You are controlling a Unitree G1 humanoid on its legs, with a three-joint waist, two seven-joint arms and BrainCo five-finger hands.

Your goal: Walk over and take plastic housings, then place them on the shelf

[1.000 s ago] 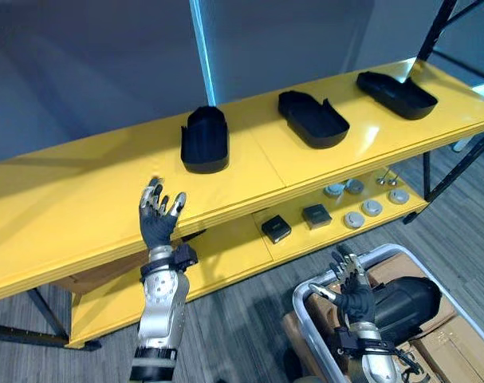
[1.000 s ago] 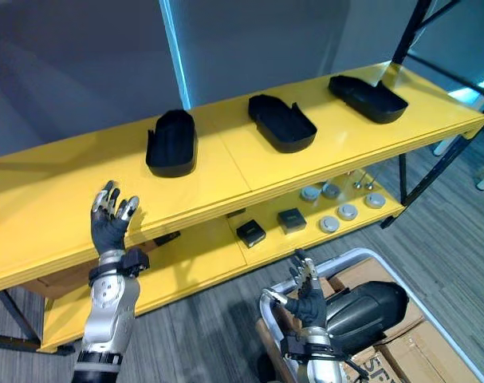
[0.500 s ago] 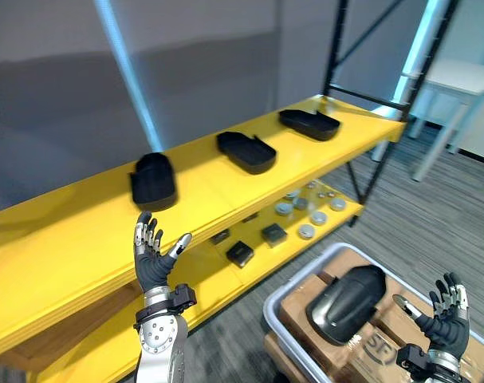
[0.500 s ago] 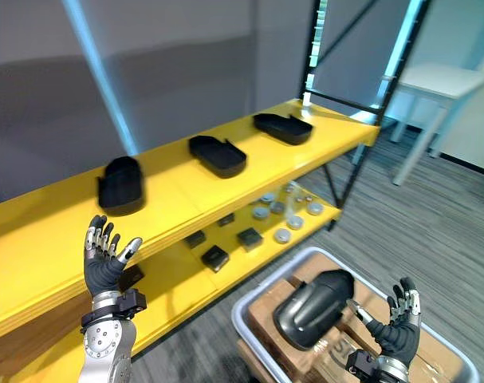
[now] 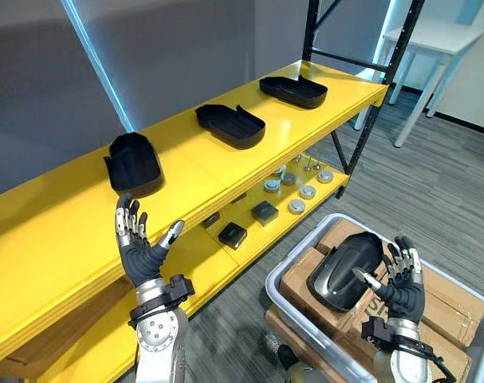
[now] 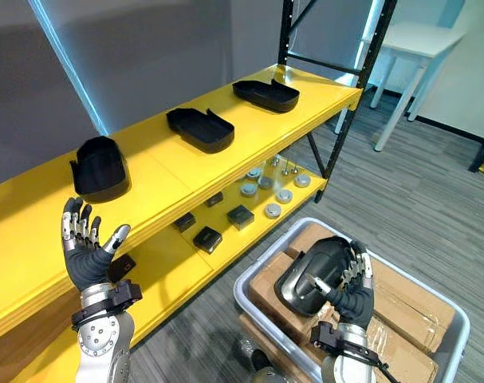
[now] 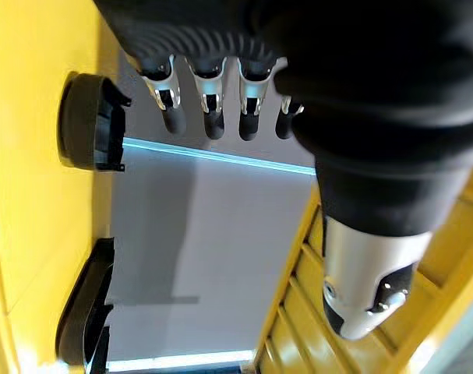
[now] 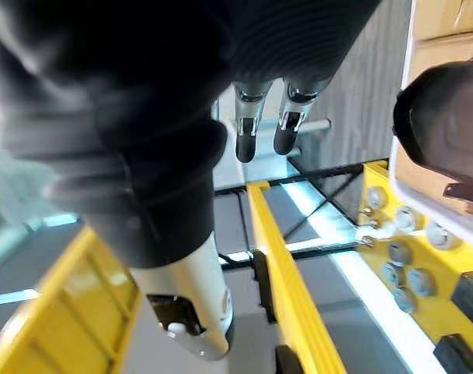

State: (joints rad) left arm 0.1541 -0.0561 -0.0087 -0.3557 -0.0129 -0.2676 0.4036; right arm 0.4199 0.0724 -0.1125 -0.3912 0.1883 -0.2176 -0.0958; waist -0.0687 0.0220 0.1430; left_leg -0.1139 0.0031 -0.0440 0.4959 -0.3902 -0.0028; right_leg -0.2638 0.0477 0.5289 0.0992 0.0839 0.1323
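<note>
My right robot hand (image 5: 401,281) hangs spread well above the dark plastic housing (image 5: 344,270), which lies on cardboard boxes (image 5: 457,315) in the grey bin (image 5: 463,281). My fingertips do not touch it. My left robot hand (image 5: 143,246) is raised, spread and empty, before the yellow shelf (image 5: 218,171). Three housings (image 5: 230,125) sit there in a spaced row, likely leaving room beside them. The boxes' print is too hidden to read.
</note>
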